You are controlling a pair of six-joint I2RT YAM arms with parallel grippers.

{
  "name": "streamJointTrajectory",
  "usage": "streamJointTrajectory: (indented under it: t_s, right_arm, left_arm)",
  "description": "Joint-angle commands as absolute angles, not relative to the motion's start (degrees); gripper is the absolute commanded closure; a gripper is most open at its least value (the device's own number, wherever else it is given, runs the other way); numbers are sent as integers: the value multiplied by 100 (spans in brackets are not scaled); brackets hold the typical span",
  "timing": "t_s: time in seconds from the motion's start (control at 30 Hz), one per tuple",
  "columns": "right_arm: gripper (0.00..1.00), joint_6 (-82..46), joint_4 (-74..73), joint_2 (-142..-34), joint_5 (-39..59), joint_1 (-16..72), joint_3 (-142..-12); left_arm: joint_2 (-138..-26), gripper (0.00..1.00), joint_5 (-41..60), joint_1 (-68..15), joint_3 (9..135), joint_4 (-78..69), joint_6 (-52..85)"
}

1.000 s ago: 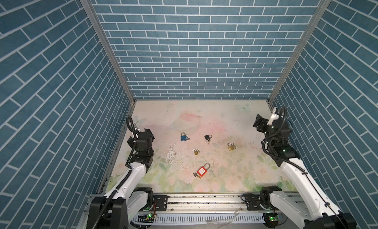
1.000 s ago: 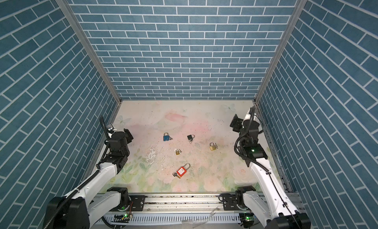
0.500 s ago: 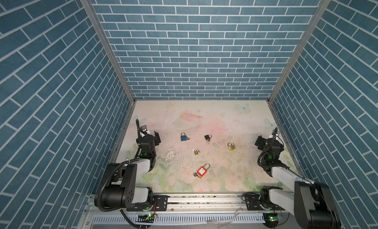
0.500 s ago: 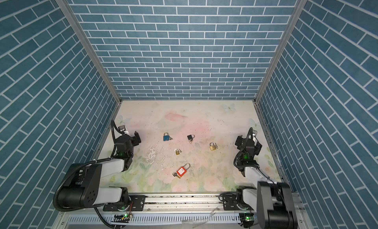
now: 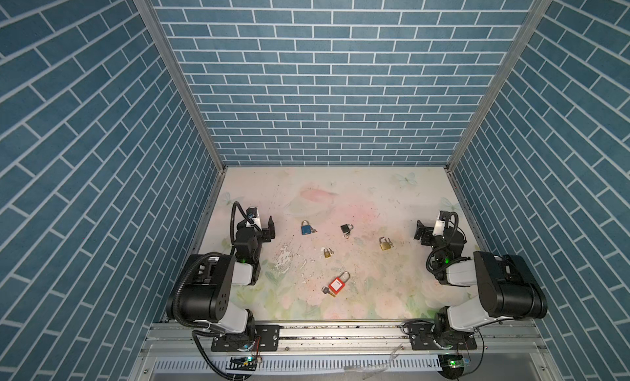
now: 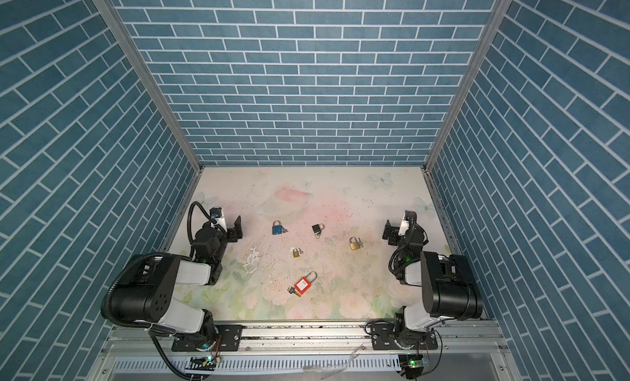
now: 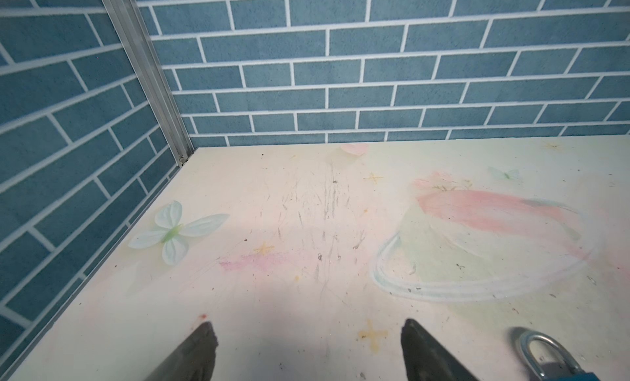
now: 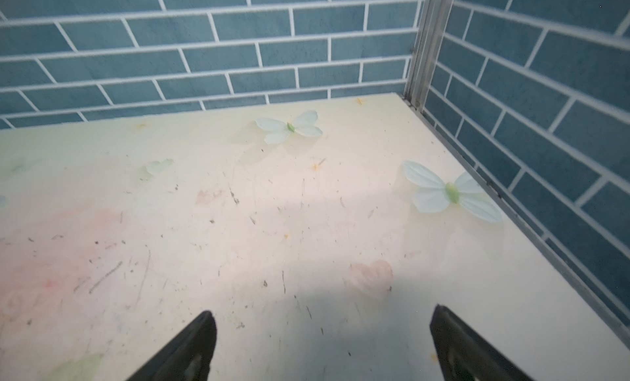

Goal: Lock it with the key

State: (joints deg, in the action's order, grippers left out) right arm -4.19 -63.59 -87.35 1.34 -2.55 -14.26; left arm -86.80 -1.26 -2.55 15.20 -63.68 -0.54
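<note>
Several small padlocks lie on the flowered table (image 5: 341, 198), each with a key in or beside it. The red padlock (image 5: 336, 285) (image 6: 301, 284) lies nearest the front, shackle raised, its key (image 5: 326, 290) at the body's bottom end. The blue padlock (image 5: 305, 228) (image 6: 277, 228) lies just right of my left gripper (image 5: 261, 226) (image 6: 228, 226); its shackle (image 7: 542, 352) shows at the left wrist view's edge. That gripper (image 7: 308, 331) is open and empty. My right gripper (image 5: 429, 230) (image 6: 396, 230) (image 8: 322, 316) is open and empty at the right side.
A black padlock (image 5: 346, 229), a brass padlock (image 5: 385, 243) and a smaller brass one (image 5: 327, 252) lie mid-table. Blue brick walls close in the left, right and back. Both arms are folded low near the front rail (image 5: 341, 331).
Both arms have folded back and down toward the front rail, bringing the grippers low over the table. The padlocks have not moved.
</note>
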Motion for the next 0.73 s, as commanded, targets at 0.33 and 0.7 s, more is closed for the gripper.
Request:
streamJointTrajectory:
  t_s: [0.33,0.7]
  right_arm:
    - [2,-140,-6733,-8738,409,-271,-1460]
    - [2,-141,-6737,-8736,405,-267,-1463]
  left_arm:
    - [-8704,14,-69,-243,1619,-6468,-184]
    - [-8672,14,-71,-239,1585,-6503,-184]
